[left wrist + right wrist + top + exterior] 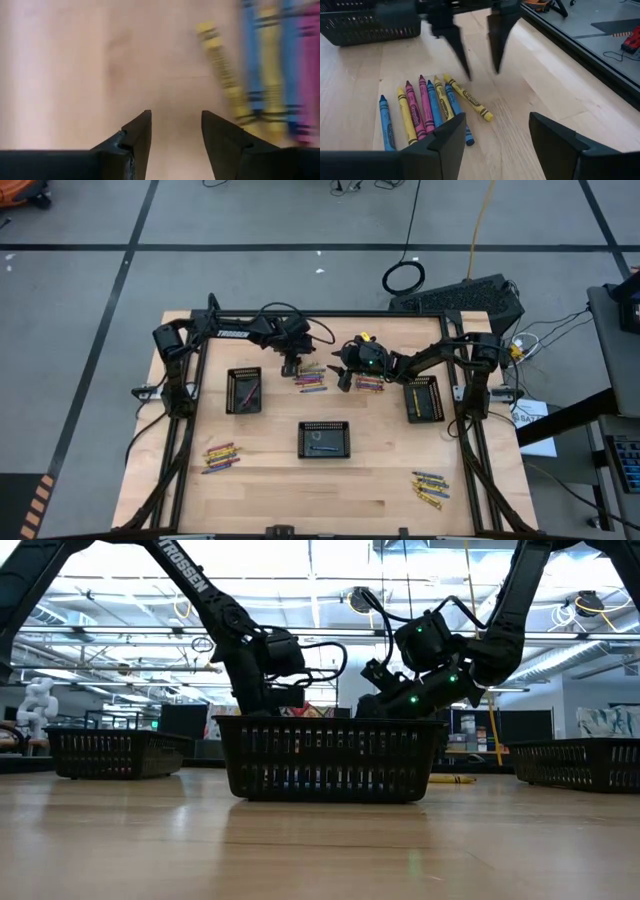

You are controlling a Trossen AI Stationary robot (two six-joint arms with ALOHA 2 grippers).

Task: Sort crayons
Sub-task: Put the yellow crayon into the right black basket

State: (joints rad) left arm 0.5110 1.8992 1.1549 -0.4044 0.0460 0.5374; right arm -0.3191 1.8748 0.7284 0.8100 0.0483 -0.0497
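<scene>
1. The wooden table (270, 480) is pale, planked, and framed by black rails; it stands on a grey floor (80, 290) crossed by dark tape lines.
2. At the table's left front lies a small loose group of crayons (220, 457), well apart from both arms.
3. A black tray (244, 391) sits on the left side of the table, with something thin lying inside it.
4. The left gripper (291, 366) hangs low over the far middle of the table, just beside the central crayon cluster (311, 379). Its fingers (137, 135) stand apart with only bare wood between them; it holds nothing. A yellow crayon (222, 65) lies slanted just beside one finger.
5. A second tray (324, 439) sits in the middle, nearer the front edge; in the low view its mesh wall (330, 760) hides the crayons behind it.
6. The right gripper (345, 376) hovers to the right of that same cluster, with its fingers (445, 142) spread wide and empty. Past them lie blue, yellow, pink and other crayons (425, 107) side by side, with the left gripper's tips just above them.
7. A third tray (424, 399) stands on the right side.
8. Another crayon group (430, 488) lies at the right front corner.
9. Beyond the table, the low view shows a workshop hall with ceiling lights (300, 580).
</scene>
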